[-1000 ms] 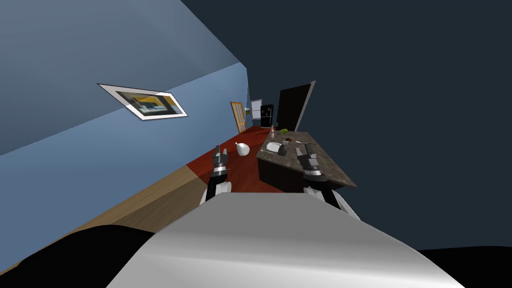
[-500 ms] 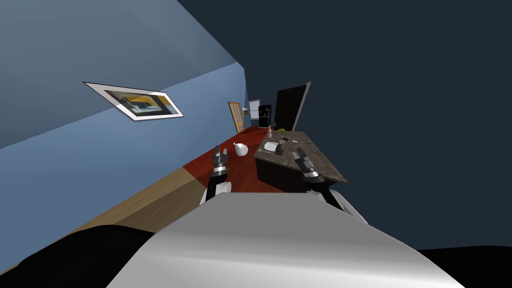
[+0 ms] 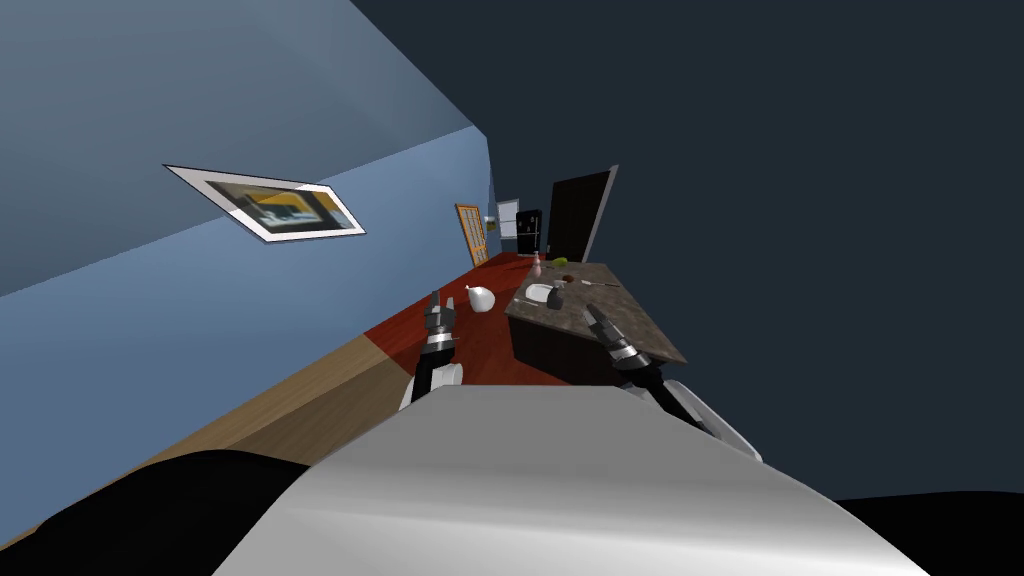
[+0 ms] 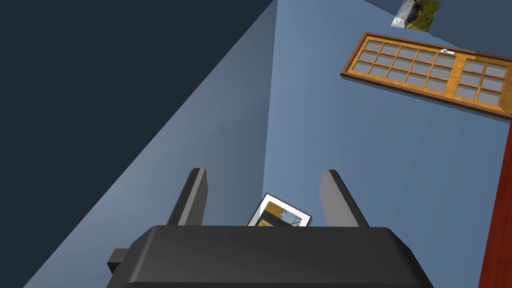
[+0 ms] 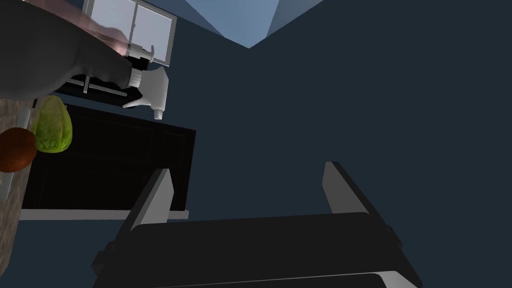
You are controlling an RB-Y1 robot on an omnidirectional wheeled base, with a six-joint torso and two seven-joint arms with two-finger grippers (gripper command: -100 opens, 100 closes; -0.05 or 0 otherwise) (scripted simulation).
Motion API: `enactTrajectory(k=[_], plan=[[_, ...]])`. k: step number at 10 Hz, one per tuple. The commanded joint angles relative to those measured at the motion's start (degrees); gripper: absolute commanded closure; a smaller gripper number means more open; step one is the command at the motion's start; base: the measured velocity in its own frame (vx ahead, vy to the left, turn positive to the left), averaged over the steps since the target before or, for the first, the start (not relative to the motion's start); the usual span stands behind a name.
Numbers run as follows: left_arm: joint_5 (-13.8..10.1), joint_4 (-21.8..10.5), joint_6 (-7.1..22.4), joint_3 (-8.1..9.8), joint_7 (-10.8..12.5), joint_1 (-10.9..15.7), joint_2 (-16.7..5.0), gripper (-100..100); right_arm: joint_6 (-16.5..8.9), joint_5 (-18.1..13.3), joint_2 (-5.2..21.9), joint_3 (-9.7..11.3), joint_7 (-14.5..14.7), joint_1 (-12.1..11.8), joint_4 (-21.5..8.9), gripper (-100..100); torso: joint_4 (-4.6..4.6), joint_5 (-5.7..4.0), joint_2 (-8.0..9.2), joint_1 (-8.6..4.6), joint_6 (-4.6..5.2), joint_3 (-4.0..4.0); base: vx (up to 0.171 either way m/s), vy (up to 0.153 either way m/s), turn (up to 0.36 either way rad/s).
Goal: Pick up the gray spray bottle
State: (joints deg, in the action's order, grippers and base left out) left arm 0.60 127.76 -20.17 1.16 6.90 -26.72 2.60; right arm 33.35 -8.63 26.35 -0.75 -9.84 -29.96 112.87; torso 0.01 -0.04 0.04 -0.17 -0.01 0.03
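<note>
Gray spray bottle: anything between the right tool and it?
Nothing visible. In the head view the open right tool hovers over bare countertop near the spray bottle. The right wrist view puts the bottle off to the side of the tool's fingers, not between them.

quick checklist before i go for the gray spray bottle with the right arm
1. Right tool open: ok, fingers wide apart.
2. Gray spray bottle between its fingers: not ok, it sits off to one side.
3. Right tool over the countertop: ok.
4. Bottle clear of the green vegetable: ok.
5. Left tool open and empty: ok.
</note>
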Motion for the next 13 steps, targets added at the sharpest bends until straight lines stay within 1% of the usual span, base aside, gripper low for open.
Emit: enactTrajectory(k=[1,2,3,4,5,6,7,8,9,10,11,12,13], plan=[[0.0,0.0,0.0,0.0,0.0,0.0,0.0,0,-0.02,-0.62,1.93,0.26,-0.22,0.21,-0.97,-100,0.0,0.0,0.0,0.0,0.0,0.0,-0.006,-0.031,0.004],[0.0,0.0,0.0,0.0,0.0,0.0,0.0,0,-0.05,-1.85,4.19,0.69,-0.57,0.21,-2.43,-100,0.0,0.0,-0.01,0.04,0.0,-0.01,-0.004,-0.033,0.025],[0.0,0.0,0.0,0.0,0.0,0.0,0.0,0,-0.05,-1.85,4.75,0.69,-0.57,0.21,-2.43,-100,0.0,0.0,-0.03,0.03,-0.01,-0.01,-0.001,-0.035,0.014],[0.0,0.0,0.0,0.0,0.0,0.0,0.0,0,-0.09,-3.11,7.03,1.14,-0.92,0.23,-3.88,-100,0.0,0.0,-0.03,0.04,0.0,-0.01,-0.002,-0.039,0.034],[0.0,0.0,0.0,0.0,0.0,0.0,0.0,0,-0.09,-3.11,7.67,1.14,-0.92,0.23,-3.88,-100,-0.01,0.0,-0.03,0.02,-0.01,-0.02,-0.002,-0.032,0.023],[0.0,0.0,0.0,0.0,0.0,0.0,0.0,0,-0.13,-4.4,9.82,1.59,-1.25,0.3,-5.3,-100,0.0,0.0,-0.04,0.04,0.0,-0.02,0.003,-0.042,0.068],[0.0,0.0,0.0,0.0,0.0,0.0,0.0,0,-0.13,-4.4,10.67,1.59,-1.25,0.3,-5.3,-100,-0.01,0.0,-0.06,0.01,-0.02,-0.03,0.001,-0.037,0.031],[0.0,0.0,0.0,0.0,0.0,0.0,0.0,0,-0.18,-5.7,12.85,2.04,-1.57,0.39,-6.69,-100,-0.01,0.0,-0.05,0.03,0.0,-0.03,0.002,-0.037,0.062],[0.0,0.0,0.0,0.0,0.0,0.0,0.0,0,-0.18,-5.7,13.73,2.04,-1.57,0.39,-6.69,-100,-0.01,0.0,-0.05,0.02,-0.01,-0.03,0.002,-0.034,0.047],[0.0,0.0,0.0,0.0,0.0,0.0,0.0,0,-0.24,-7.0,15.88,2.51,-1.87,0.52,-8.02,-100,-0.01,0.0,-0.05,0.04,0.0,-0.03,0.006,-0.036,0.102],[0.0,0.0,0.0,0.0,0.0,0.0,0.0,0,-0.24,-7.0,16.83,2.51,-1.87,0.52,-8.02,-100,-0.01,0.0,-0.07,0.03,-0.02,-0.04,0.008,-0.036,0.045],[0.0,0.0,0.0,0.0,0.0,0.0,0.0,0,-0.3,-8.3,18.93,2.97,-2.15,0.69,-9.3,-100,-0.01,0.0,-0.08,0.04,0.0,-0.05,0.009,-0.037,0.096],[0.0,0.0,0.0,0.0,0.0,0.0,0.0,0,-0.3,-8.3,19.95,2.97,-2.15,0.69,-9.3,-100,-0.02,0.0,-0.09,0.03,-0.02,-0.05,0.003,-0.035,0.059]])
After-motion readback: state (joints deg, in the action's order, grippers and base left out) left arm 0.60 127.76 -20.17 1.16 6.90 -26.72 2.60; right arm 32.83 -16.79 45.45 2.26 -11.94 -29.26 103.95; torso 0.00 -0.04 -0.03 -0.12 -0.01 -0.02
